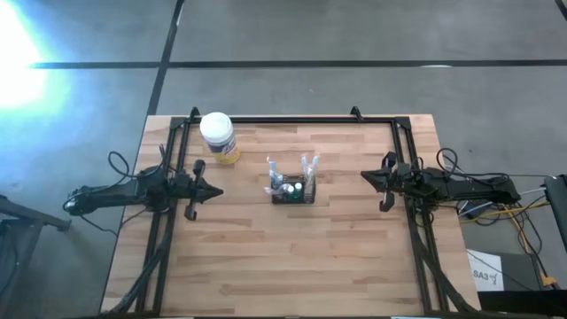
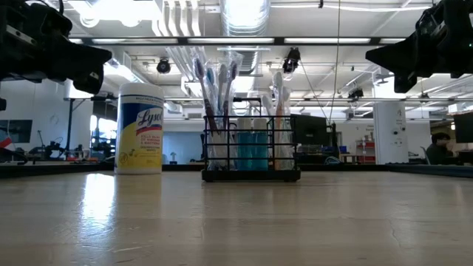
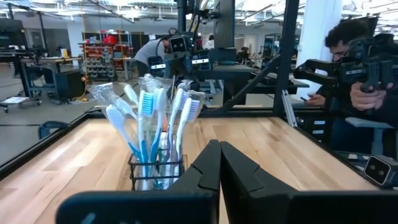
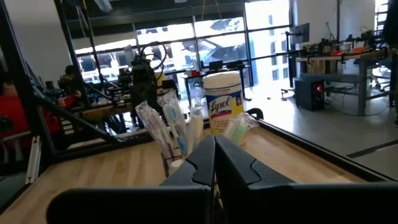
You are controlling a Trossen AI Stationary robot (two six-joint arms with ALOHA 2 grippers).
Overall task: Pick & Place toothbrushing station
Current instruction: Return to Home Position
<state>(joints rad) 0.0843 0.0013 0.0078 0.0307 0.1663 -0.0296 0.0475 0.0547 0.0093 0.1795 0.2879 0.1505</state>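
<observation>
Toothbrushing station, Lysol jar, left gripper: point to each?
toothbrushing station (image 2: 251, 176): low view, bottom rail of its black wire frame.
Lysol jar (image 2: 140, 133): low view, middle of the yellow label.
left gripper (image 3: 219, 149): left wrist view, where its shut fingertips meet.

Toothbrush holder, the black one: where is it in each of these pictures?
High view: toothbrush holder centred on the table, between left gripper and right gripper.
Low view: centre, right of the jar.
Left wrist view: holder just ahead of that gripper.
Right wrist view: mostly hidden behind that gripper; its toothbrushes show.
Shared landmark: the jar, absent only from left wrist view.
</observation>
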